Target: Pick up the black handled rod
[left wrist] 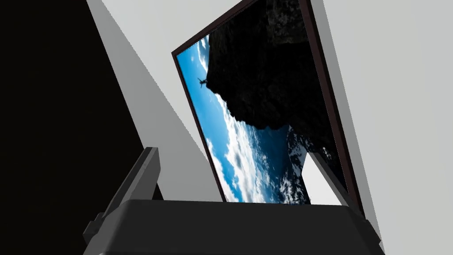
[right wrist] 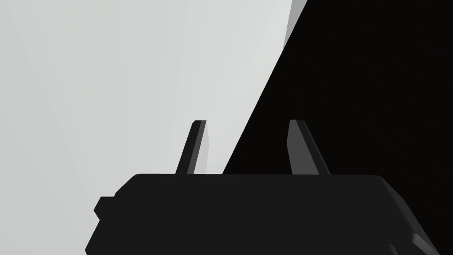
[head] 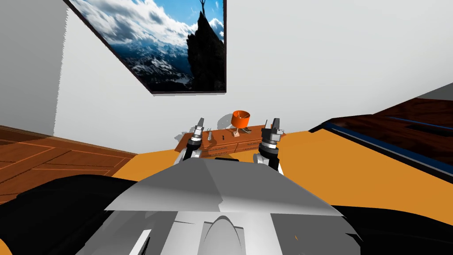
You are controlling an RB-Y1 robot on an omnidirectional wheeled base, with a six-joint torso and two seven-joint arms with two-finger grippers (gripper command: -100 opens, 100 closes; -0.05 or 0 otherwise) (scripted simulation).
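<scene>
A low brown wooden dresser [head: 230, 144] stands against the white wall ahead, some way off. Small things lie on its top: a thin dark stick [head: 266, 122] near its middle, which may be the rod, and a small grey upright piece [head: 210, 135]. Both are too small to identify. My left gripper [head: 201, 120] [left wrist: 230, 152] is raised in front of the dresser's left part, open, with nothing between its fingers. My right gripper [head: 275, 121] [right wrist: 247, 121] is raised at the dresser's right end, also open and empty.
An orange lamp stands on the dresser top. A large mountain picture [head: 177, 44] hangs on the wall above. Orange floor [head: 336, 168] stretches ahead, brown wood floor [head: 53, 155] lies to the left, and a dark wooden piece with a blue edge [head: 398, 133] runs along the right.
</scene>
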